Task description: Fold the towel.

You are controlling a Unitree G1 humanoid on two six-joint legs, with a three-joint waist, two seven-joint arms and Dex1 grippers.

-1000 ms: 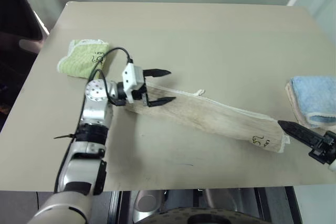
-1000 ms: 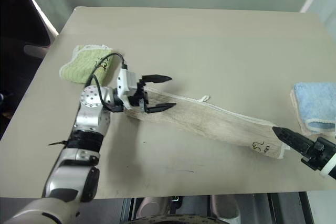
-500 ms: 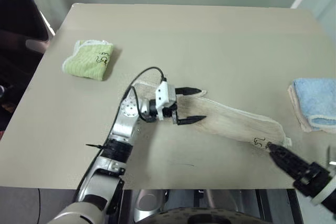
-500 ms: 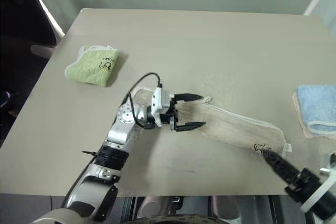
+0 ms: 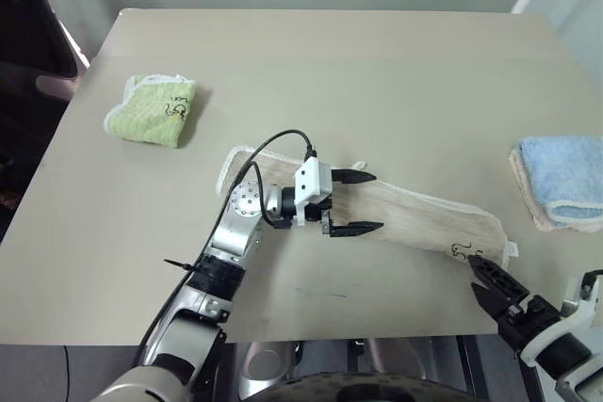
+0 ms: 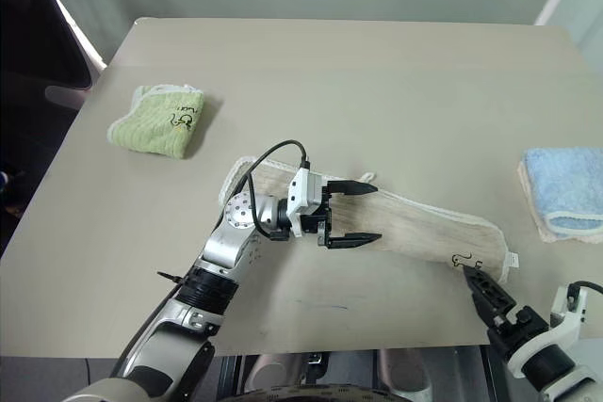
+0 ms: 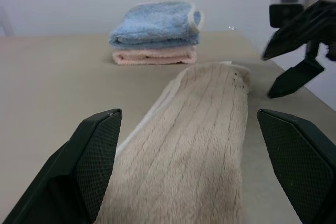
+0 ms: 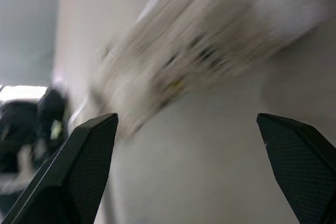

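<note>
Your left gripper (image 5: pixel 350 202), jaws wide and empty, hovers level over the long beige terry towel (image 5: pixel 415 217), which lies folded lengthwise across the tan table (image 5: pixel 377 72). Your right gripper (image 5: pixel 490 287), apparently spread and empty, is moving quickly just beside its marked corner, probably for the crosswise fold.

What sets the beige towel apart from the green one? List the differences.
The beige towel lies stretched out as a long strip across the middle of the table; the green towel sits as a small folded bundle near the far left corner. The open left gripper hovers over the beige towel; nothing is near the green towel. Both are terry cloth with pale edging and a small dark mark.
</note>
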